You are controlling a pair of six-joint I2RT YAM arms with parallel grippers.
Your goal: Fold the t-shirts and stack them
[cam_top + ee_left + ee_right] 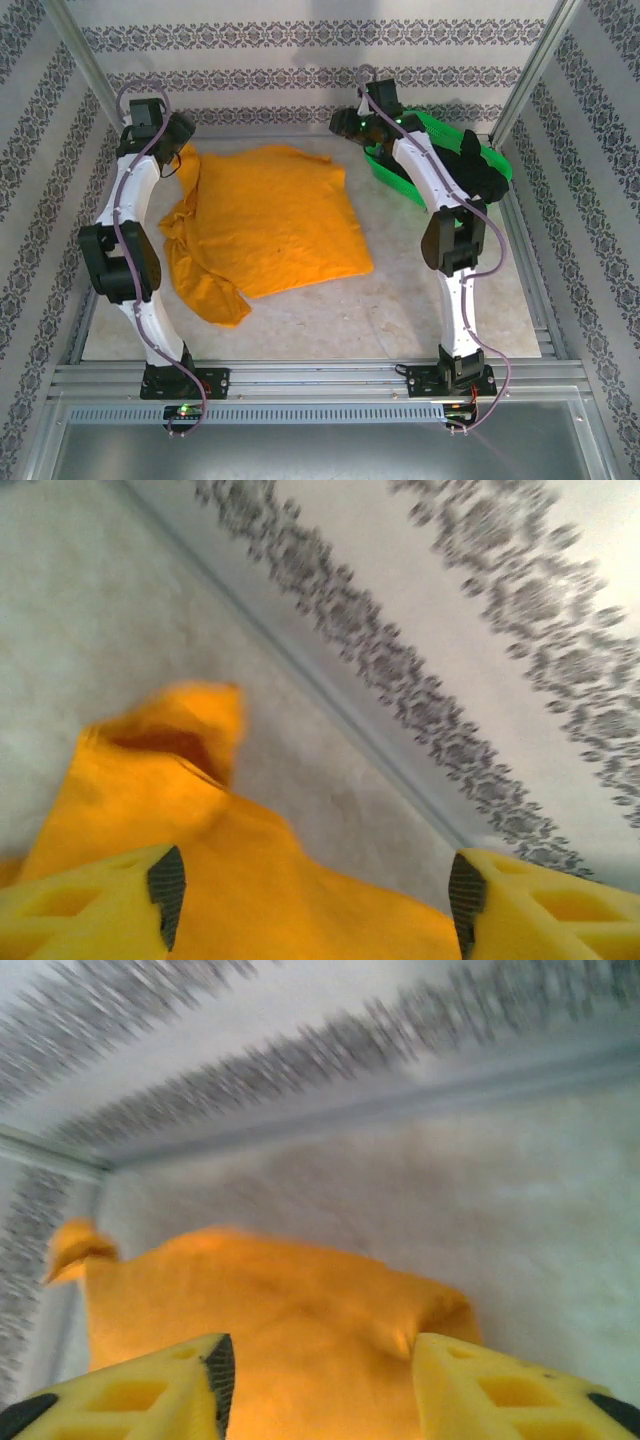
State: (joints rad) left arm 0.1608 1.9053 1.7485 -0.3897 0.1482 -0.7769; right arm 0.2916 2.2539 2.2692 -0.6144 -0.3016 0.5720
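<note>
Left fingers and right fingers: both released, gaping, grasping nothing, over the far corners of the orange t-shirt lying on the table.

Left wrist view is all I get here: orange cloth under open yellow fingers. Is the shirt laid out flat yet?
Observer: Mostly; the top camera shows the orange t-shirt spread on the table, its near left corner bunched.
Operator: Where's the other arm?
Observer: The right gripper hangs open over the shirt's far right corner.
Operator: More shirts?
Observer: A green basket at far right holds dark cloth.
</note>
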